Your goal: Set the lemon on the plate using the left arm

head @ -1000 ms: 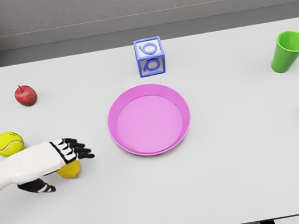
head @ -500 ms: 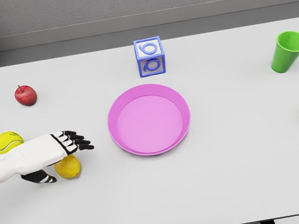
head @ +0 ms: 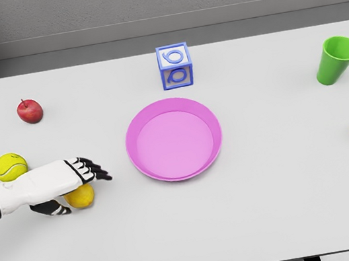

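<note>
A: Yellow lemon [head: 82, 197] half under left hand [head: 75, 177], near table's [head: 257, 224] left edge. Fingers [head: 94, 171] stretched flat, thumb low beside it, nothing gripped.

B: Better to drop lower, curl around first. Round, smooth, rolls easily. Then over to shallow pink plate [head: 141, 163], glossy rim.

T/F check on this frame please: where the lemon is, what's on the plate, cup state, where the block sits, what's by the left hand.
1. The pink plate has nothing on it. True.
2. The lemon is on the plate. False: it lies on the table left of the plate, partly under the left hand.
3. The green cup lies flat on its side. False: it stands, slightly tilted, opening up.
4. The blue block sits behind the plate. True.
5. The tennis ball is right of the plate. False: it is at far left, near the left arm.
</note>
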### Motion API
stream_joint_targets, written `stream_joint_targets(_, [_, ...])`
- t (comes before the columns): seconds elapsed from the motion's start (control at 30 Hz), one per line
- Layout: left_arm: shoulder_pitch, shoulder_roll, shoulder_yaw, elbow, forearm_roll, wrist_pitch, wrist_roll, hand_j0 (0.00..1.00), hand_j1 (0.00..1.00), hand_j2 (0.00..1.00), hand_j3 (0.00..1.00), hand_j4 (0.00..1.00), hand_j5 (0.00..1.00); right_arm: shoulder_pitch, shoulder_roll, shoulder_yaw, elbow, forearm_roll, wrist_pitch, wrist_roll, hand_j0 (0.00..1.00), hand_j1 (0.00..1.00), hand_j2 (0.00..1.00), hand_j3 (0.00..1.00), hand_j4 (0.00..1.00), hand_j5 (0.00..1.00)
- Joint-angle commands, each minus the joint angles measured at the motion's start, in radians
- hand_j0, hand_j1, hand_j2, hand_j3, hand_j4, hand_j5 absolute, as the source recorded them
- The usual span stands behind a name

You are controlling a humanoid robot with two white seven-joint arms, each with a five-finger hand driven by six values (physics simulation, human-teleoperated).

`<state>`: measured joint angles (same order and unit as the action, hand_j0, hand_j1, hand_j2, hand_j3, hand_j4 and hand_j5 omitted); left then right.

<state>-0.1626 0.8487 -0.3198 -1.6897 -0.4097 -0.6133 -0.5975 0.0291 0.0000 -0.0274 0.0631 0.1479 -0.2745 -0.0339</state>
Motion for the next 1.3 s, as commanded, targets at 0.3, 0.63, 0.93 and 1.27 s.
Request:
stream_joint_targets(0.3, [-0.006,0.007,0.001,0.018,0.005,0.002,-0.013,0.83,0.83,0.83,0.83,0.83,0.83,0.0,0.0,0.0,0.0,-0.001,0.0,0.0,1.0,1.0,1.0,1.0,1.0,1.0])
stream_joint_targets(0.63, [-0.008,0.003,-0.002,0.024,-0.017,0.002,-0.013,0.83,0.83,0.83,0.83,0.83,0.83,0.0,0.0,0.0,0.0,-0.001,0.0,0.0,1.0,1.0,1.0,1.0,1.0,1.0])
stream_joint_targets(0.93, [-0.008,0.001,-0.002,0.035,-0.018,0.002,-0.013,0.73,0.73,0.73,0.73,0.73,0.73,0.0,0.0,0.0,0.0,-0.001,0.0,0.0,1.0,1.0,1.0,1.0,1.0,1.0])
stream_joint_targets(1.27, [-0.005,0.0,-0.004,0.033,-0.02,0.002,-0.013,0.64,0.64,0.64,0.64,0.64,0.64,0.0,0.0,0.0,0.0,-0.001,0.0,0.0,1.0,1.0,1.0,1.0,1.0,1.0])
